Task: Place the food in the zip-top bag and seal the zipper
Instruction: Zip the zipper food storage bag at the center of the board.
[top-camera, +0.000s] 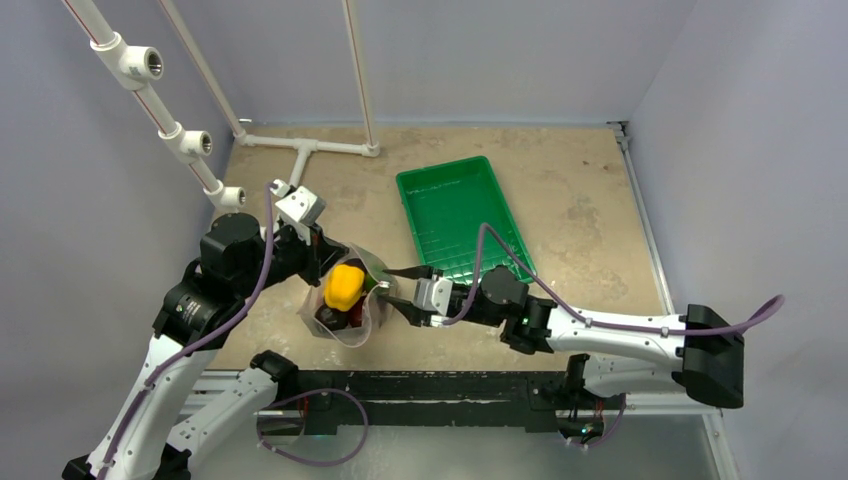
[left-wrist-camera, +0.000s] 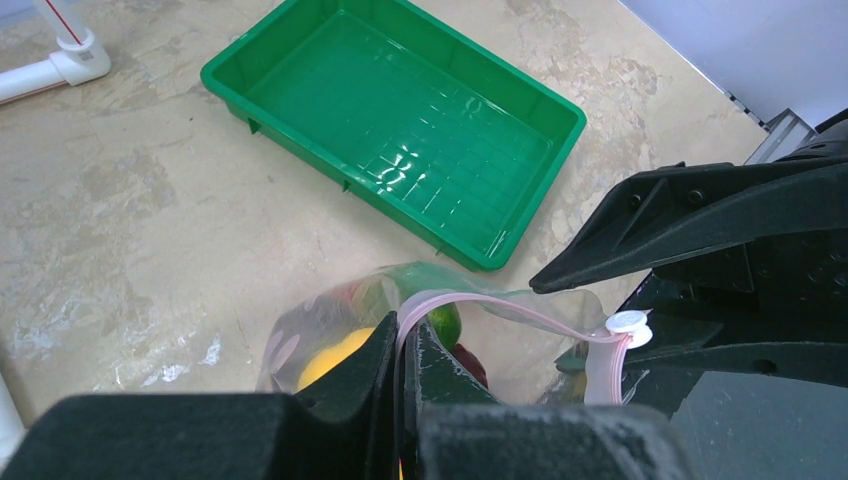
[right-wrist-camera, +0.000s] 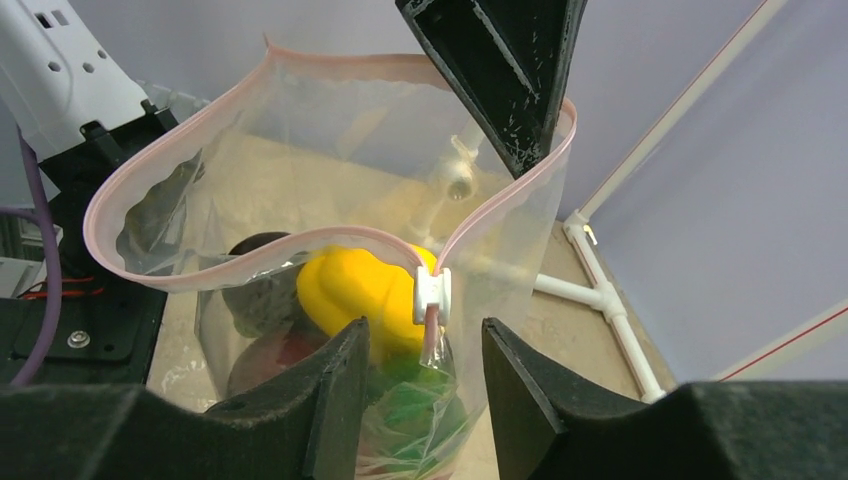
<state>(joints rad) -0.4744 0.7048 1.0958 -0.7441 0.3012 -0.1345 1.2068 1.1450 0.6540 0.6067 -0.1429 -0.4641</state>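
The clear zip-top bag stands open between my grippers, near the table's front edge. It holds the food: a yellow pepper on top, with green, dark red and dark purple pieces under it. My left gripper is shut on the pink zipper strip at the bag's mouth. My right gripper is open. The zipper's white slider sits just above the gap between its fingertips, touching neither. The mouth gapes wide in the right wrist view, with the yellow pepper inside.
An empty green tray lies behind the bag, toward the table's middle; it also shows in the left wrist view. A white pipe frame stands at the back left. Walls close the table on three sides.
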